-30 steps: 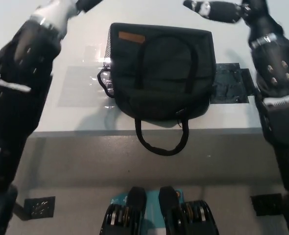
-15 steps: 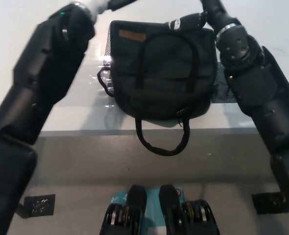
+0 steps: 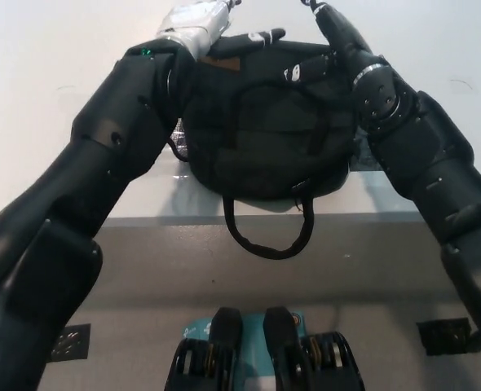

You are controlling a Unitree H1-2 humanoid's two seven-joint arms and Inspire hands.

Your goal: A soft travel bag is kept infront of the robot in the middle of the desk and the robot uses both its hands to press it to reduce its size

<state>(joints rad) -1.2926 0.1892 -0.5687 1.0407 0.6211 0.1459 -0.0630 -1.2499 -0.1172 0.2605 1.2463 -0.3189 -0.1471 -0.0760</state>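
A dark soft travel bag (image 3: 261, 151) lies in the middle of the white table (image 3: 28, 122), and its strap loop (image 3: 269, 244) hangs over the front edge. My left hand (image 3: 224, 32) hovers over the bag's far top edge by the brown label (image 3: 222, 63), fingers stretched out toward the right. My black right hand (image 3: 310, 69) is held above the bag's upper right part, fingers pointing left. Neither hand grasps anything; both are still above the fabric. My arms hide the bag's left and right sides.
The table's front edge (image 3: 143, 218) runs across the middle of the view, with grey floor below. Two dark floor markers (image 3: 68, 342) (image 3: 444, 336) sit low at left and right. A shiny patch (image 3: 178, 159) shows on the table beside the bag.
Both arms swung in from the far left and right of the table. The hands now hover over the bag's top, and it is not yet pressed down.
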